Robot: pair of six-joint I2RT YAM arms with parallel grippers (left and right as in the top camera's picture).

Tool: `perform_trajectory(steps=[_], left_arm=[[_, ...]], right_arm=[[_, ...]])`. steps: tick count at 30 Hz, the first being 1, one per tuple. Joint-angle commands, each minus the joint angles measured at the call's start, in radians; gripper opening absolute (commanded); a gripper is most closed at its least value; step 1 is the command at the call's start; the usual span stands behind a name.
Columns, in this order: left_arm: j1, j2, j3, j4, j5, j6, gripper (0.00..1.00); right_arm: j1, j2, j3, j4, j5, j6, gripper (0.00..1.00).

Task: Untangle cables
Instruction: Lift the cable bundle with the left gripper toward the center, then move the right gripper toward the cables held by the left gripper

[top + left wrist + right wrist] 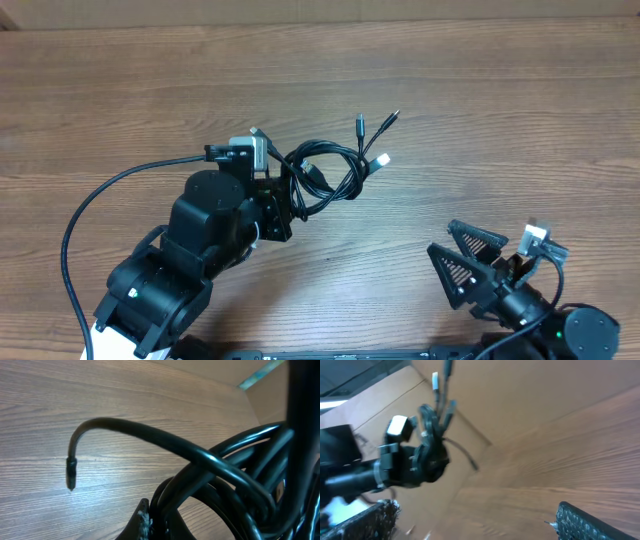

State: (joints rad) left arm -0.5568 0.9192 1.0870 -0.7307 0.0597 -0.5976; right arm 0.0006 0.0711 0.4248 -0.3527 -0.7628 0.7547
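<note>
One table (520, 90), two robot arms (190, 250) (585, 330), one tangle of black cables (325, 185) of unclear number, and four plug ends (380, 159) sticking out.

text: none legible in any view | cables (318, 178): no print or marking readable | left gripper (284, 192): no label or brand readable | right gripper (462, 258): no label or number readable | wrist views: too blurred for any lettering

Black cables (220, 475) bunched close at the right, 1 plug-tipped end (71, 472) arching left over the wood table (75, 400).
</note>
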Motion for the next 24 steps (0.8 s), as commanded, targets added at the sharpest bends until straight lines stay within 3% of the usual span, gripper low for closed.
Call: perform_trajectory(steps=[1, 11, 24], left_arm=[[-0.007, -0.006, 0.008, 0.026, 0.024, -0.016, 0.04], [-0.007, -0.003, 0.008, 0.049, 0.045, -0.016, 0.04], [-0.006, 0.024, 0.008, 0.139, 0.041, -0.070, 0.04]], right_arm=[[0.004, 0.095, 0.062, -0.008, -0.129, 0.008, 1.00], [0.005, 0.393, 0.237, -0.032, -0.251, 0.006, 1.00], [0.005, 0.593, 0.462, -0.009, -0.261, 0.007, 0.99]])
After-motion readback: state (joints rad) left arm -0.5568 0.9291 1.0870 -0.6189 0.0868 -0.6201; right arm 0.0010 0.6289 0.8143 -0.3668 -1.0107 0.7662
